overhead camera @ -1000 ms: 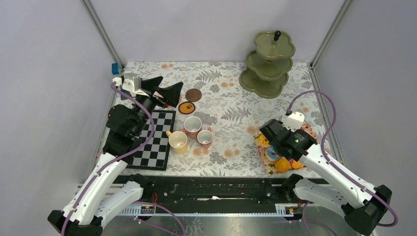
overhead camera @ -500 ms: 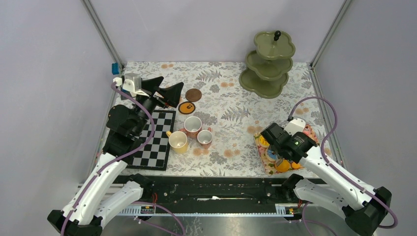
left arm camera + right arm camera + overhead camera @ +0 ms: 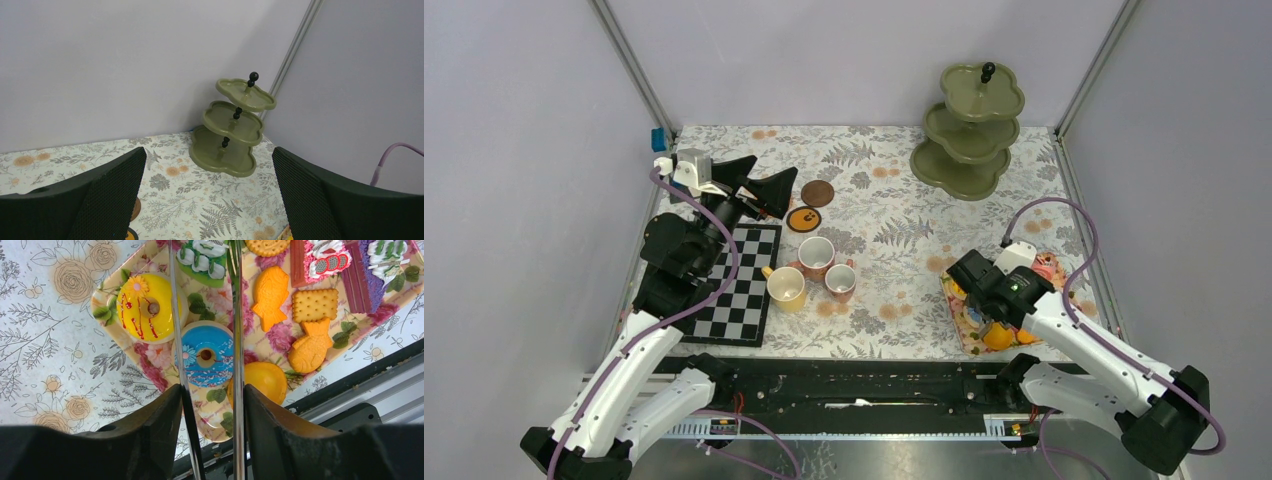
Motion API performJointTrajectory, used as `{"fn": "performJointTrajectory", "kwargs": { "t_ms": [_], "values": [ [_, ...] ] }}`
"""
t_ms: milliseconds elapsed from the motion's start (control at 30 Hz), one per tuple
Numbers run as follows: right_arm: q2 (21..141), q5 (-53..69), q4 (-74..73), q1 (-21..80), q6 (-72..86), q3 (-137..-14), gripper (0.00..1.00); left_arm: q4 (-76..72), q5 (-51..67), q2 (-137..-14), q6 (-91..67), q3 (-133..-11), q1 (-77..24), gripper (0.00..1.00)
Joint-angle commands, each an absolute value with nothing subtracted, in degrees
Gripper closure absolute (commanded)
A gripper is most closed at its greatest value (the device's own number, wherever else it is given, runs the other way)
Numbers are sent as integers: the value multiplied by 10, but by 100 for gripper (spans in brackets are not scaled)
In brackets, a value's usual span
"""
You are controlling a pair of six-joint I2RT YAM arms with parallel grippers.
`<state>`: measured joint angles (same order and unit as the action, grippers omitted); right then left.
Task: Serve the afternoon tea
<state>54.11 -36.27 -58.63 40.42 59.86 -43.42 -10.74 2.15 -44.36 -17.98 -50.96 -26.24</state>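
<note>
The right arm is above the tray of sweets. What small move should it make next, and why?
Probably lower the right gripper a little. The metal tongs it holds pass on either side of the blue donut, which lies flat on the floral tray; their height above it is unclear.
</note>
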Motion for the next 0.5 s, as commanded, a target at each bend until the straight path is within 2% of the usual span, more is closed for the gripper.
{"fn": "performJointTrajectory", "kwargs": {
  "t_ms": [0,200,467],
  "values": [
    [548,-377,-568,401,606,-429,47,-134,22,-440,-181,-521,-265,1],
    [554,-381,-562,400,608,-418,48,-134,22,-441,-182,-521,-265,1],
    [540,-382,-564,401,609,-412,53,-134,23,-443,-182,-520,-265,1]
  ]
}}
